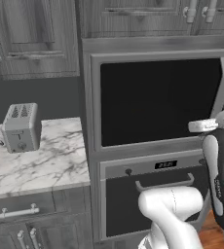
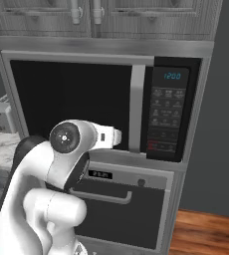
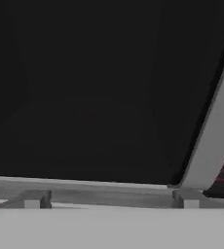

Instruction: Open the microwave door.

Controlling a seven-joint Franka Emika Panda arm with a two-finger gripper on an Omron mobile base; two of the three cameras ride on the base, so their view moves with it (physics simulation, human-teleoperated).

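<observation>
Gripper (image 2: pixel 117 136) sitting close before the shut microwave door (image 2: pixel 71 102), near its lower right corner.

In the right base view the white hand is reaching toward the lower end of the vertical grey handle (image 2: pixel 137 108), whether touching it I cannot tell; whether the fingers are spread or pressed together cannot be told either. The door is lying flush in its grey frame, filling the middle of the microwave (image 2: pixel 104 104), with the dark control strip (image 2: pixel 168 113) just right of the handle. In the hand view the black glass (image 3: pixel 94 87) is taking up most of the frame, the handle (image 3: pixel 214 131) slanting down the right edge. Below, the oven door (image 1: pixel 150 197) is shut. At the left of the left base view a silver toaster (image 1: pixel 21 127) is standing on the marble counter (image 1: pixel 41 163), well apart from the arm.
</observation>
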